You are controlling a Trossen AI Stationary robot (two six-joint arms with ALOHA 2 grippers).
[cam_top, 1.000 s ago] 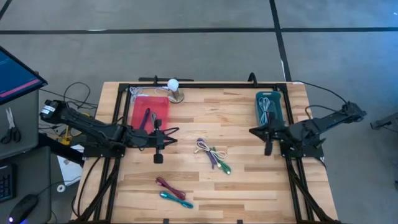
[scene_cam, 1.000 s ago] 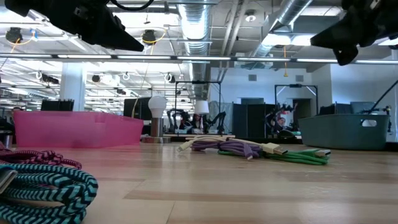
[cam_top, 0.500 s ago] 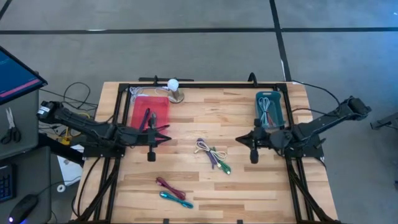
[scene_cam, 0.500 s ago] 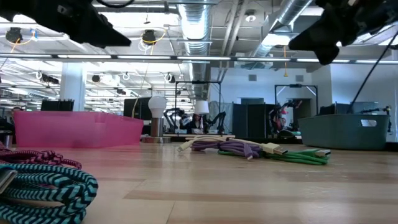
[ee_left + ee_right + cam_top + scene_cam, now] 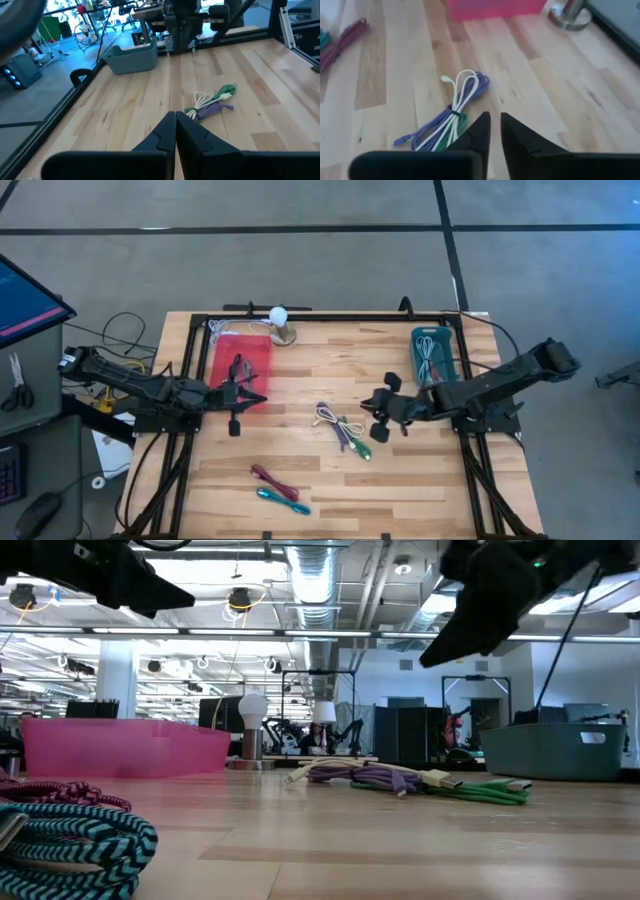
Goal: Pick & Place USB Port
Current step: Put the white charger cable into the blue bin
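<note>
A bundle of white, purple and green USB cables [image 5: 341, 429] lies on the wood at the table's middle; it also shows in the right wrist view [image 5: 451, 116] and the left wrist view [image 5: 210, 104]. My right gripper [image 5: 368, 405] hovers just right of it and above, tipped down toward it, with a narrow gap between its fingers [image 5: 495, 125] and nothing in them. My left gripper [image 5: 260, 396] is shut and holds nothing [image 5: 175, 131]. It floats level above the pink bin's [image 5: 240, 360] near right corner.
A grey-teal bin [image 5: 432, 353] holding a white cable stands at the far right. A small lamp with a white ball [image 5: 280, 320] stands at the far edge. Magenta and teal coiled cables [image 5: 278, 486] lie near the front edge. Bare wood lies around the middle bundle.
My right gripper has travelled from beside the grey-teal bin toward the table's left, up to the cable bundle, and has tipped downward. My left gripper has drawn back toward the table's left edge, over the pink bin. No cable has moved.
</note>
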